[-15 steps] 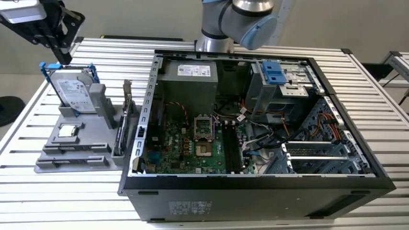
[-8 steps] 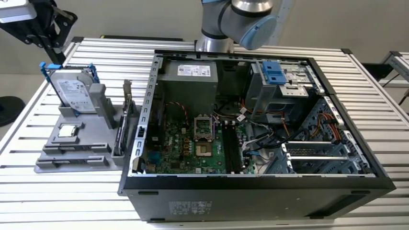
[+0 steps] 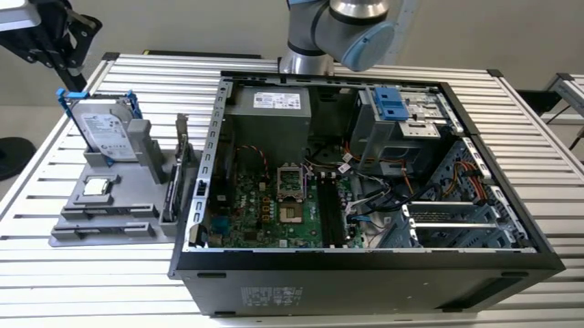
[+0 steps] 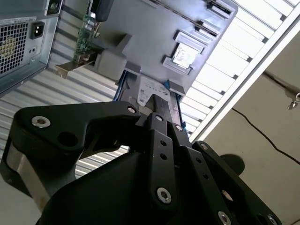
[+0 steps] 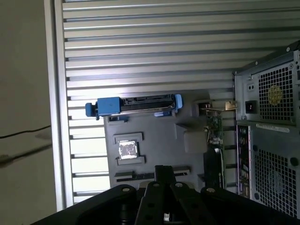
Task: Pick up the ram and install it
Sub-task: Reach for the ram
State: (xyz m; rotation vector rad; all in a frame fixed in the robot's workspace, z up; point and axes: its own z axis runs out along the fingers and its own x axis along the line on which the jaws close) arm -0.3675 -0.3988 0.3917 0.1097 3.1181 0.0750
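A grey holder (image 3: 137,147) sits on the slatted table at the exterior view's left, beside the open computer case (image 3: 365,273). The ram (image 5: 152,176) appears as a thin dark strip, edge-on, in a slot at the holder's end past the processor chip (image 5: 127,149). My gripper (image 3: 71,74) hangs high above the holder's hard-drive end, well clear of everything. Its black fingers (image 4: 158,105) lie together with nothing between them, and the gripper (image 5: 161,169) looks the same in the first wrist view. The long black memory slots (image 3: 329,205) lie on the motherboard inside the case.
A hard drive in a blue caddy (image 3: 105,133) stands upright in the holder. An upright card with a metal bracket (image 3: 182,160) stands between holder and case. Cables (image 3: 374,198), a power supply (image 3: 273,109) and a drive cage (image 3: 401,116) crowd the case. The arm's base (image 3: 338,27) is behind it.
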